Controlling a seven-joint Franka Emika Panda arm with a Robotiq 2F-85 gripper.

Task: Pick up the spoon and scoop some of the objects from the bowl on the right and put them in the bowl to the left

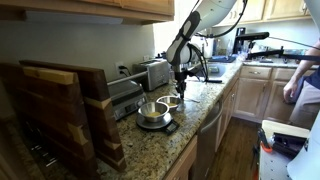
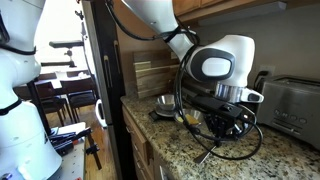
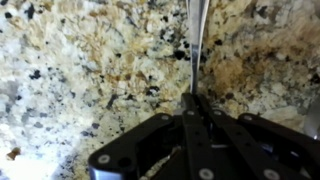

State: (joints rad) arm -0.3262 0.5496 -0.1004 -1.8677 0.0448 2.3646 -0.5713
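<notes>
The black gripper [image 3: 193, 102] pinches the slim shiny steel spoon [image 3: 199, 35], which juts over the speckled granite counter [image 3: 80, 70]. Likely light, stiff and slippery (bare metal); a firm mid-handle hold suits it.

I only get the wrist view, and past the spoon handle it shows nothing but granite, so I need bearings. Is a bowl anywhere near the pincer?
Observer: Yes. In an exterior view a shiny steel bowl sits just below and beside the pincer.
Operator: Anything else close to the arm?
Observer: A toaster stands behind it, by the wall.
Operator: Is anyone around?
Observer: A person in blue is at the picture's edge, well away from the arm.
</notes>
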